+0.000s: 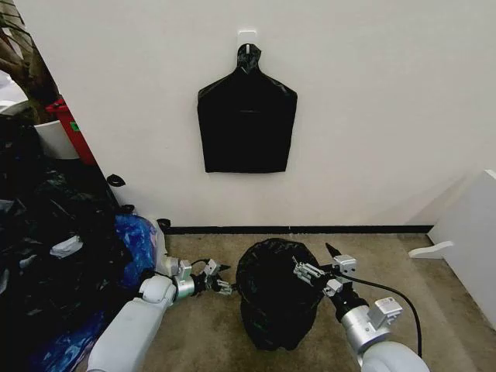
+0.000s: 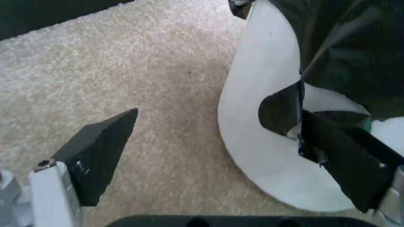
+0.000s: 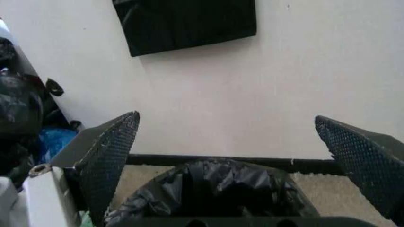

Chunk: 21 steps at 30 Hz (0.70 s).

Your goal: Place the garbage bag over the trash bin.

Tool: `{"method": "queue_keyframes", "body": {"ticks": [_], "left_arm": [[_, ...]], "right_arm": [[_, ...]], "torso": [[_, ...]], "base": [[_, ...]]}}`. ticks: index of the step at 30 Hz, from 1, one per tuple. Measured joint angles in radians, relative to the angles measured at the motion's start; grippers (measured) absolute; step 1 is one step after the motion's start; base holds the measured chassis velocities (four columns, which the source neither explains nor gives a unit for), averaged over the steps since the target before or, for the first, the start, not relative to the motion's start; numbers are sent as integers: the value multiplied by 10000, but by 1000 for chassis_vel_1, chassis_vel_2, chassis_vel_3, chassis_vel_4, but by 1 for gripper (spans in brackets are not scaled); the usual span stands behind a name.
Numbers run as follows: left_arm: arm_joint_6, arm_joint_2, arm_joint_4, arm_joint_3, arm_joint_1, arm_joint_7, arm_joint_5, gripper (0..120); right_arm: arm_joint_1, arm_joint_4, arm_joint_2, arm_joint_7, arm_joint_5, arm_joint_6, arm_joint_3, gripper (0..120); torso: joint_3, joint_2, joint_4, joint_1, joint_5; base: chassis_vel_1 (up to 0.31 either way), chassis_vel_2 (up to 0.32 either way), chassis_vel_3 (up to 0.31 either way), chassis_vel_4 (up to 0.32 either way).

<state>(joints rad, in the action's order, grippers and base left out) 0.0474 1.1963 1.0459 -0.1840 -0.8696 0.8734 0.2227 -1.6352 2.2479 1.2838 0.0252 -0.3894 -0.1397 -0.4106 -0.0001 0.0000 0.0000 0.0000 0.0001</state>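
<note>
The garbage bag (image 1: 273, 298) is draped over the trash bin on the carpet, hiding it in the head view. In the left wrist view the bin's white wall (image 2: 259, 156) shows bare below the bag's black edge (image 2: 353, 47). My left gripper (image 1: 220, 280) is open, low beside the bin's left side. One of its fingers (image 2: 341, 151) lies against a loose flap of bag on the wall. My right gripper (image 1: 319, 271) is open wide at the bag's upper right, its fingers (image 3: 110, 156) spread above the crinkled top of the bag (image 3: 215, 189).
A flat black bag pack (image 1: 246, 116) hangs on the wall behind. A heap of black and blue bags (image 1: 54, 256) fills the left side. White box furniture (image 1: 473, 232) stands at the right. Bare carpet (image 1: 209, 333) lies in front of the bin.
</note>
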Motion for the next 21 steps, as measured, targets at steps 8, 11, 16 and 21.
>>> {"method": "queue_keyframes", "body": {"ticks": [8,11,16,21], "left_arm": [[157,-388,941,-69,-317,-123,657,100],[210,-510,1231,-122,-414,-123,835,100],[337,-851,1789,-290,-624,44,1090,100],[380,-1091,2149,-443,-785,149,1145,100]], "right_arm": [[55,34,32,-4,34,-22,126,100],[19,65,50,-3,69,-25,156,100],[-41,122,93,0,128,-26,218,100],[-55,179,116,0,155,-31,263,100]], "torso": [[0,0,0,0,-2],[0,0,0,0,-1],[0,0,0,0,-2],[1,0,1,0,-2]], "base": [[0,0,0,0],[0,0,0,0],[0,0,0,0],[0,0,0,0]]}}
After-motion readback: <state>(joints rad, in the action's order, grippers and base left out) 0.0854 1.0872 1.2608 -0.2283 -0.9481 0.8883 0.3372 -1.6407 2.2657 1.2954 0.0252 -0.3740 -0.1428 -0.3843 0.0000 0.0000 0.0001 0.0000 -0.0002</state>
